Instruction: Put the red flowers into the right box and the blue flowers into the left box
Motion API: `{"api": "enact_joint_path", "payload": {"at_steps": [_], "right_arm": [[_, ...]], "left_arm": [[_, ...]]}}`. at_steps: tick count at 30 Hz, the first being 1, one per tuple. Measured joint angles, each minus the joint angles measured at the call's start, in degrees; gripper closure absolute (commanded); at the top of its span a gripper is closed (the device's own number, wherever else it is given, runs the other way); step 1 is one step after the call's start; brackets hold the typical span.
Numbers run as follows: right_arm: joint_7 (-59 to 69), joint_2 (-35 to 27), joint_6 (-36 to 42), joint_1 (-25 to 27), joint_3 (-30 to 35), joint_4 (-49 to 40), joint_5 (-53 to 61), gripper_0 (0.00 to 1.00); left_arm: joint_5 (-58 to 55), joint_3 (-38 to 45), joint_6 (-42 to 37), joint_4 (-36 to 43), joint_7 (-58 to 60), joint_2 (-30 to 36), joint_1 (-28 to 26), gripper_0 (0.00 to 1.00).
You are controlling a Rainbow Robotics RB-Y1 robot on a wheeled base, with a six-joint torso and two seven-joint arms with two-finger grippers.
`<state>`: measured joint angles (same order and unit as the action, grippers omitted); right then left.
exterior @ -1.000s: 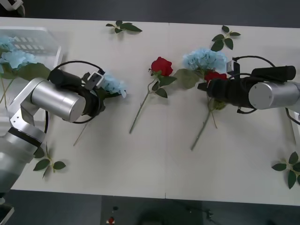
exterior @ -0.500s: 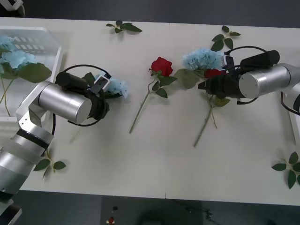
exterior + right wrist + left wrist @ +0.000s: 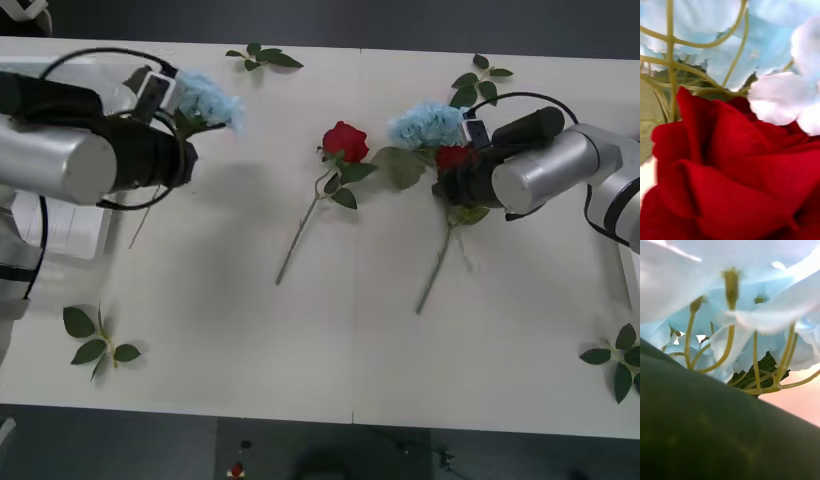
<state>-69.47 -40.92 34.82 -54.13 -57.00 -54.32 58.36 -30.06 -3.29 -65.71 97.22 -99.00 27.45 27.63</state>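
Observation:
My left gripper (image 3: 178,118) is raised at the far left of the table, shut on a blue flower (image 3: 208,98) whose thin stem hangs down beneath the arm. Its pale petals (image 3: 730,296) hang close in the left wrist view. The left box (image 3: 72,230) lies mostly hidden under that arm. My right gripper (image 3: 452,182) is closing on a red flower (image 3: 453,157) just below its head, and the rose (image 3: 733,168) sits close to the right wrist camera. Another blue flower (image 3: 430,123) touches that rose. A second red flower (image 3: 345,140) lies mid-table. The right box's edge (image 3: 634,280) shows at the far right.
Loose green leaf sprigs lie at the back centre (image 3: 262,57), back right (image 3: 480,82), front left (image 3: 98,340) and front right (image 3: 618,360). The table's front half is open white surface.
My left arm has lifted the blue flower off the table and carried it back and left, toward the left box. My right arm has swung at the rose, shifting its stem slightly.

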Motion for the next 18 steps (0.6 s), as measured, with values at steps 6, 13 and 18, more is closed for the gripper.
{"api": "enact_joint_path", "payload": {"at_steps": [6, 13, 18], "right_arm": [[0.54, 0.00, -0.01, 0.01, 0.00, 0.87, -0.55, 1.00], [2.01, 0.00, -0.01, 0.01, 0.00, 0.89, -0.55, 1.00], [2.01, 0.00, -0.03, 0.01, 0.00, 0.87, -0.55, 1.00]], "left_arm": [[-6.43, 14.17, -5.21, 6.79, 0.00, 4.87, 0.00, 1.00], [-10.22, 28.54, -5.52, 5.36, 0.00, 11.00, -0.59, 1.00], [-13.93, 32.82, -5.20, 0.54, -0.05, 14.66, -3.92, 1.00]]}}
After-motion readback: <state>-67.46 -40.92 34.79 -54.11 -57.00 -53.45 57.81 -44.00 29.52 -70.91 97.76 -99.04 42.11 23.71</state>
